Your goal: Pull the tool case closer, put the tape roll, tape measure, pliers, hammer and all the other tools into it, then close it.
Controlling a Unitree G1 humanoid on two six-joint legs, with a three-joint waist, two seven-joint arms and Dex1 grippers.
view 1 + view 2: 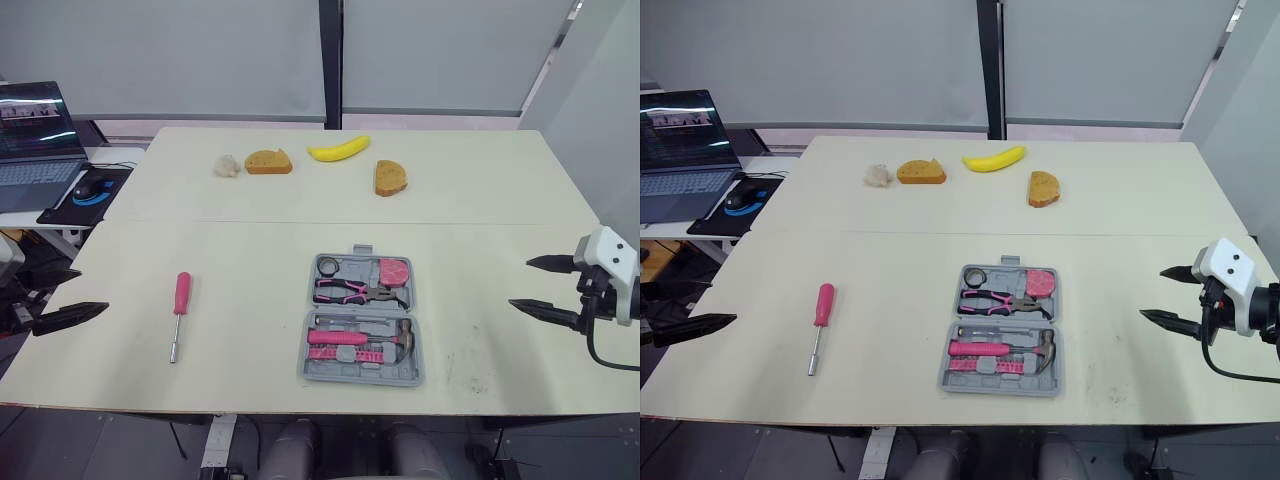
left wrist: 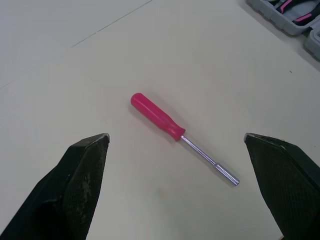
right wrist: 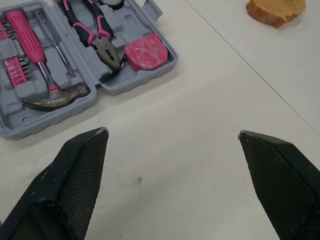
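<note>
Your left pincer (image 2: 176,136) hangs released at the left edge of the table (image 1: 480,200), its fingers (image 2: 82,175) spread wide and holding nothing. The pink-handled screwdriver (image 2: 180,137) lies loose on the table below them. Your right pincer (image 1: 521,283) is likewise released and empty over the right side of the table, well apart from the tool case (image 1: 358,377).

The case lies open and flat near the front edge, about mid-table. In its far half you have what looks like the tape roll (image 1: 330,267), small and hard to make out, with the pink tape measure (image 1: 394,271) beside it and the pliers (image 1: 345,291) just in front of them. The hammer (image 3: 55,97) sits in the near half.

The screwdriver is well to the left of the case, with its handle pointing away from you. At the far side of the table are a banana (image 1: 338,149) and two pieces of bread (image 1: 268,162). A laptop (image 1: 35,140) stands off to the left.
</note>
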